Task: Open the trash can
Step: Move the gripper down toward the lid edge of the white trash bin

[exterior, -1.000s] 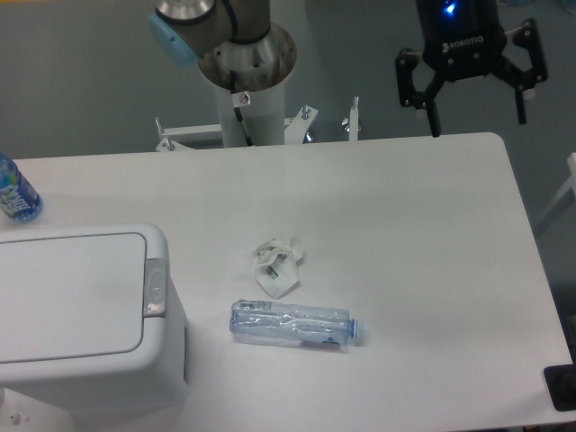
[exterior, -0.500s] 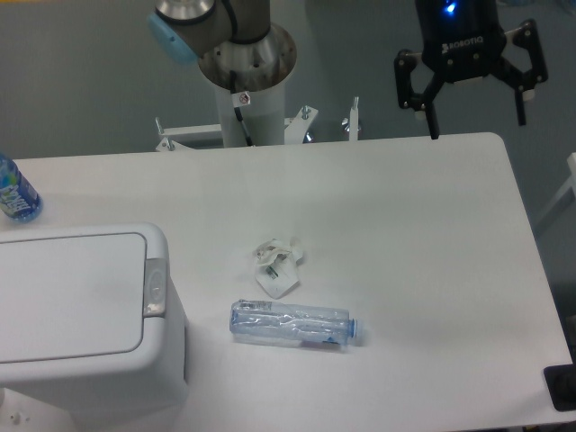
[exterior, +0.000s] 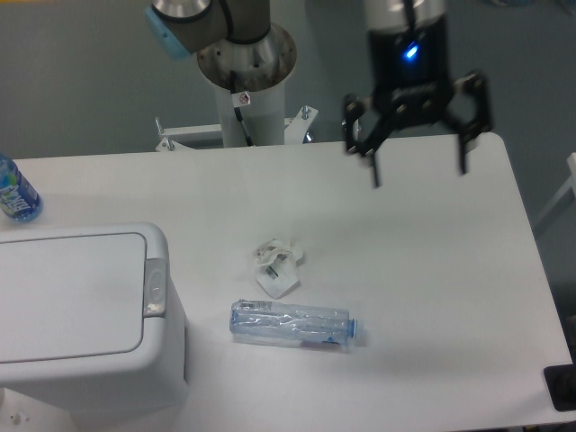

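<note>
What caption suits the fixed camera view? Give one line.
Open end effector hovers above the table, far from the closed trash can.

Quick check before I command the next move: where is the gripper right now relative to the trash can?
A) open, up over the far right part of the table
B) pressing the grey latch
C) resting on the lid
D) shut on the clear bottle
A: the gripper hangs open over the far right of the table, well away from the trash can, whose lid lies shut.

White table before grey floor
</note>
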